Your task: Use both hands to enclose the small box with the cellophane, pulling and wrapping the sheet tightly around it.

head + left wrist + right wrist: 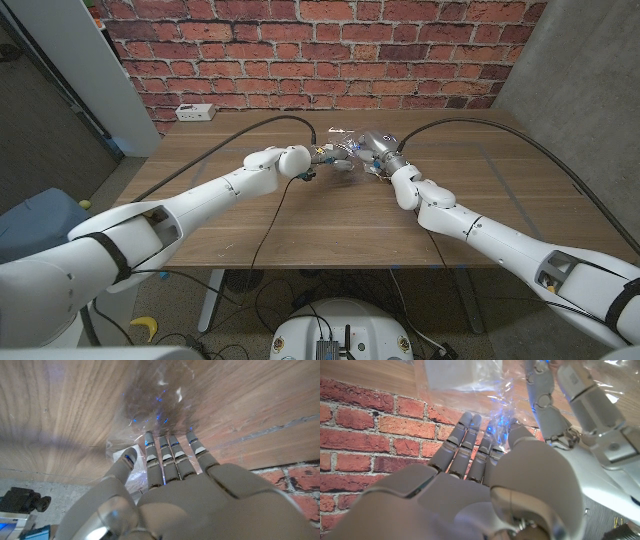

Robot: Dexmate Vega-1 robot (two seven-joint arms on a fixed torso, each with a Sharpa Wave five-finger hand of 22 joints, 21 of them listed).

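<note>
Both hands meet over the crinkled cellophane (343,140) at the far middle of the wooden table (330,225). My left hand (322,162) reaches in from the left, and its fingers (170,452) lie on the cellophane (155,405) with the thumb beside them and film between. My right hand (378,152) comes from the right; its fingers (470,445) and thumb close on bunched cellophane (500,405). The small white box (452,372) sits under the film just beyond them. The left hand's fingers (560,400) show across from it.
Another white box lies at the table's far left corner by the brick wall (330,50). Black cables (270,125) run across the table to both arms. A blue chair (40,225) stands left of the table.
</note>
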